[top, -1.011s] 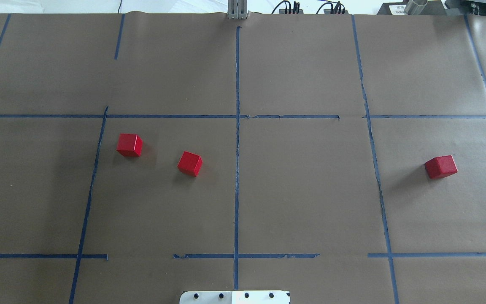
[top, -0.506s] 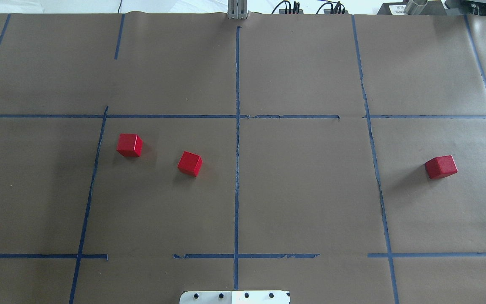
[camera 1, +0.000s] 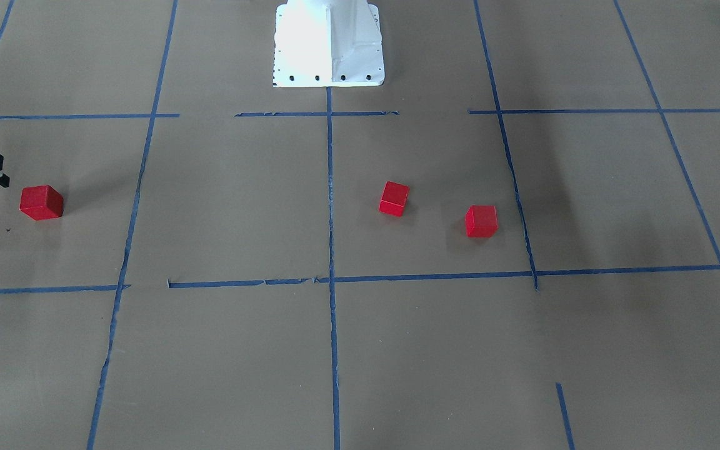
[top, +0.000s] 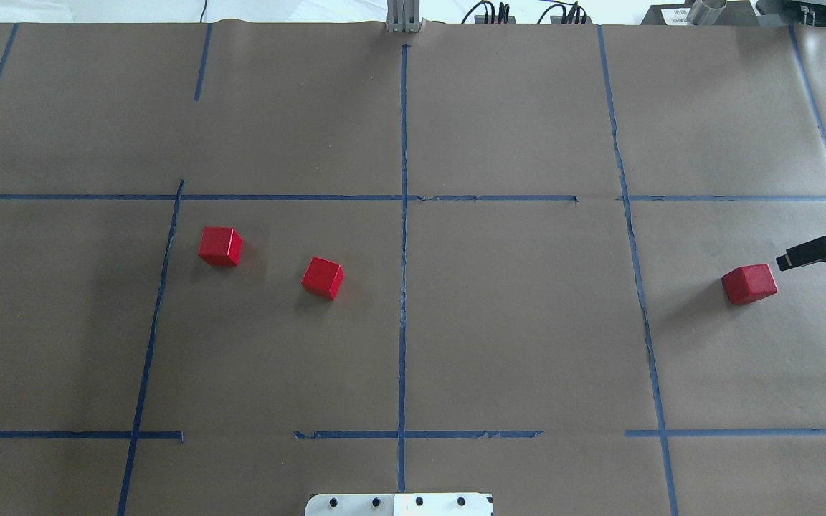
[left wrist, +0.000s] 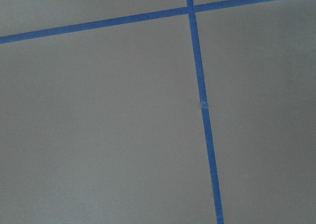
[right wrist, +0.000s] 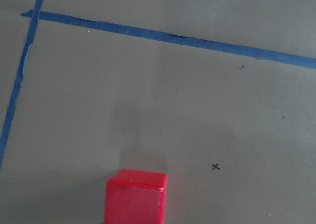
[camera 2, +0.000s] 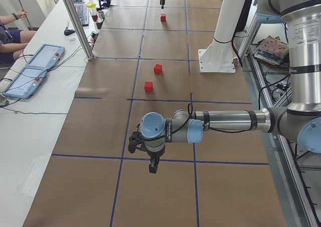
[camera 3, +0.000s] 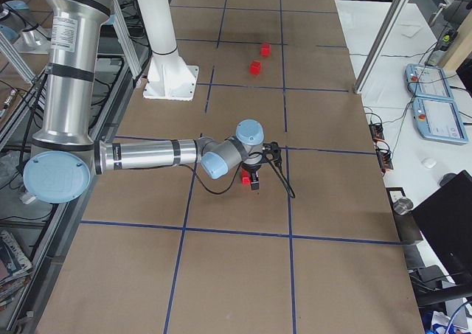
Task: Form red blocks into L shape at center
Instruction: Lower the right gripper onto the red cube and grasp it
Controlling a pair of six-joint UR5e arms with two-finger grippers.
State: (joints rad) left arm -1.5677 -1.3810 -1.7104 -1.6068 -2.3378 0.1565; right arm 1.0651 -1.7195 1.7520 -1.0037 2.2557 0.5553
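Note:
Three red blocks lie apart on the brown paper. Two are left of the centre line, one (top: pixel 220 246) further left and one (top: pixel 323 278) nearer the line. The third block (top: pixel 749 284) lies far right. My right gripper (top: pixel 812 215) reaches in from the right edge, just right of and above that third block; its two dark fingers stand apart, open and empty. The right wrist view shows that block (right wrist: pixel 137 197) at the bottom centre and no fingers. My left gripper (camera 2: pixel 152 166) shows only in the exterior left view, off the table's left end; it is empty, but I cannot tell whether it is open or closed.
The white robot base (top: pixel 399 504) is at the near middle edge. Blue tape lines (top: pixel 403 236) cross at the table's centre. An operator (camera 2: pixel 10 29) and teach pendants (camera 2: pixel 32 69) are at a side table past the far edge. An aluminium post (camera 2: pixel 75 21) stands there.
My right gripper has come into the overhead view from the right edge, close to the far-right block. The three blocks have not moved.

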